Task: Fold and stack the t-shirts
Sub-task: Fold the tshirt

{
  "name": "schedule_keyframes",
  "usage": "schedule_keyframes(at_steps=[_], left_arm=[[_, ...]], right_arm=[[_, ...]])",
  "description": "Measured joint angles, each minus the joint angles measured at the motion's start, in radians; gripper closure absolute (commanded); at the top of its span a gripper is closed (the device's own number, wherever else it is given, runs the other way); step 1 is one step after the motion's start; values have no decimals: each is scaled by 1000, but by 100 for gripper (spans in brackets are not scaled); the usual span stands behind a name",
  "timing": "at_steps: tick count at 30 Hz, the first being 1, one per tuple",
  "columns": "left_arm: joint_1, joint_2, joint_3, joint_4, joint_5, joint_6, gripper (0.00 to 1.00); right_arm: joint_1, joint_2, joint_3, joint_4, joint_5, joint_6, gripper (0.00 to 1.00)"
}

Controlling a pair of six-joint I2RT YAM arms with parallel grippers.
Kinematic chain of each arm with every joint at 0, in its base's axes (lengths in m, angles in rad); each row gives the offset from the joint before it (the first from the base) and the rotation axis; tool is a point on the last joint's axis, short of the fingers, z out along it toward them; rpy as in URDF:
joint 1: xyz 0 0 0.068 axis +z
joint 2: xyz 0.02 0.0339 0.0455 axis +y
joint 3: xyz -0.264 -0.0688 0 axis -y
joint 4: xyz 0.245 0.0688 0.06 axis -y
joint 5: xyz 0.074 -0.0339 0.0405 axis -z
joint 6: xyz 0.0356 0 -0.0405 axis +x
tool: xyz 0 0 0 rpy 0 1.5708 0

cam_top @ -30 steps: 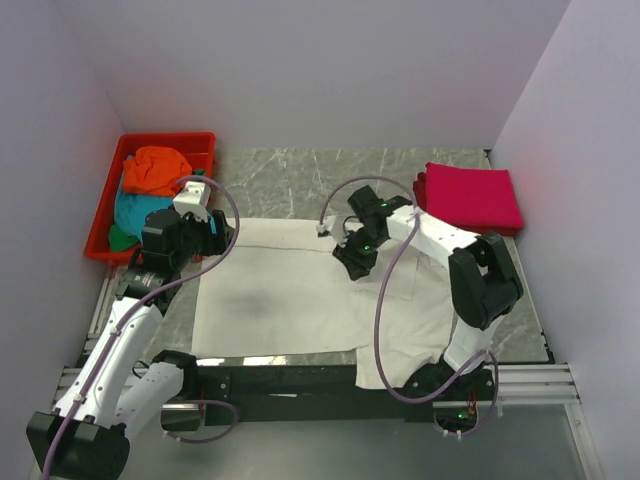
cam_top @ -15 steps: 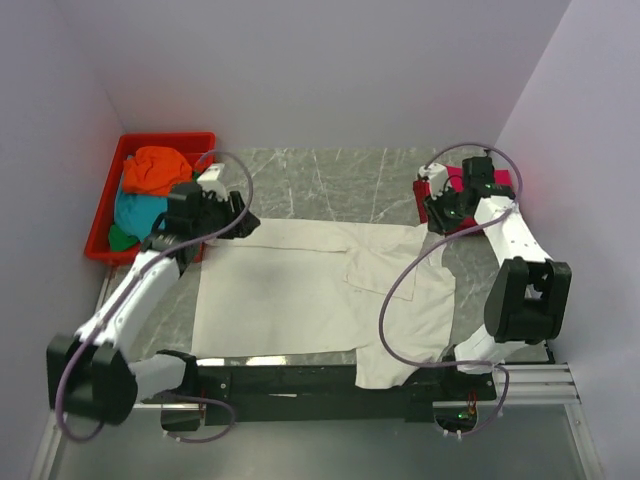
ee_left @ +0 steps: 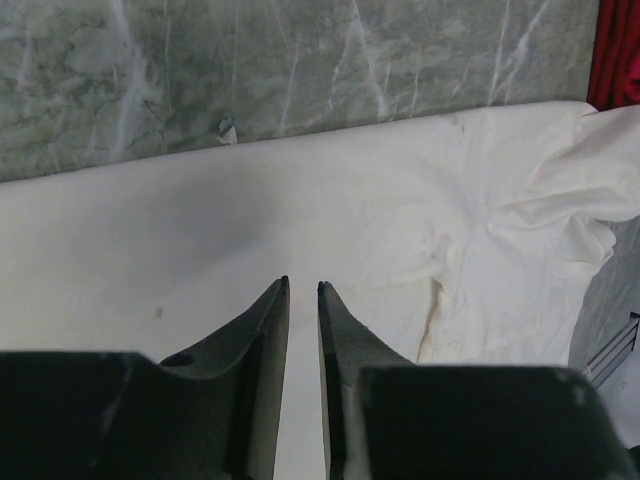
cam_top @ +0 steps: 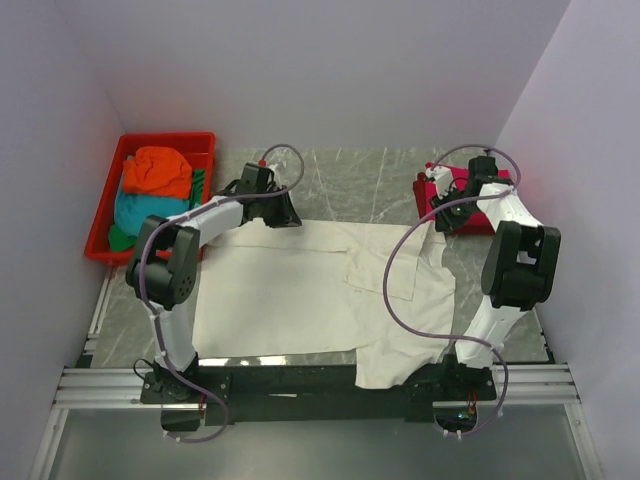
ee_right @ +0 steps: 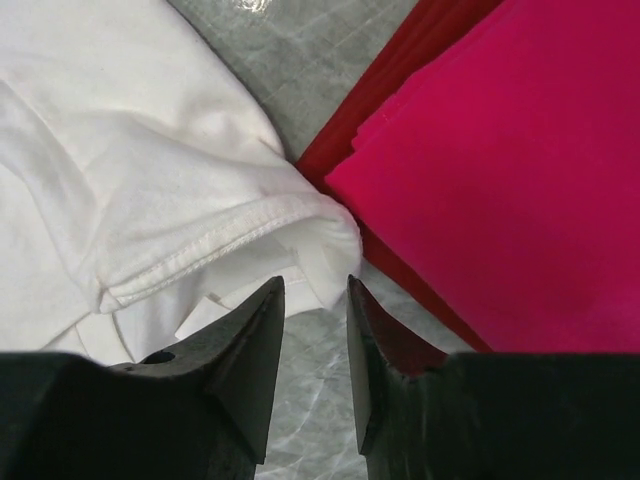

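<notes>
The large cream-white t-shirt lies spread flat across the middle of the table. My left gripper hovers at its far edge, over flat cloth. Its jaws are all but closed, with a thin gap and nothing between them. My right gripper is slightly open and empty. Its tips sit just short of the cream sleeve hem. That hem touches the folded magenta-pink shirt, which lies on a folded red one. An orange shirt and a teal shirt lie crumpled in the tray.
The red plastic tray stands at the far left, with some green cloth in it. The folded stack is at the far right, partly hidden by my right arm. The cream shirt's lower part hangs over the near rail.
My left gripper has swept right along the shirt's far edge, away from the tray. My right gripper went from mid-shirt to the folded stack, and the sleeve now lies spread out there.
</notes>
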Motion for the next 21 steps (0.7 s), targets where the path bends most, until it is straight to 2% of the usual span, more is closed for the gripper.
schedule_keyframes(at_steps=[13, 19, 21], left_arm=[[-4, 89, 37, -6, -2, -3, 77], [-4, 103, 42, -6, -2, -3, 77], [-4, 110, 48, -6, -2, -2, 77]], right_arm=[[15, 109, 110, -6, -18, -19, 57], [25, 143, 125, -15, -18, -22, 60], [28, 143, 125, -16, -22, -23, 64]])
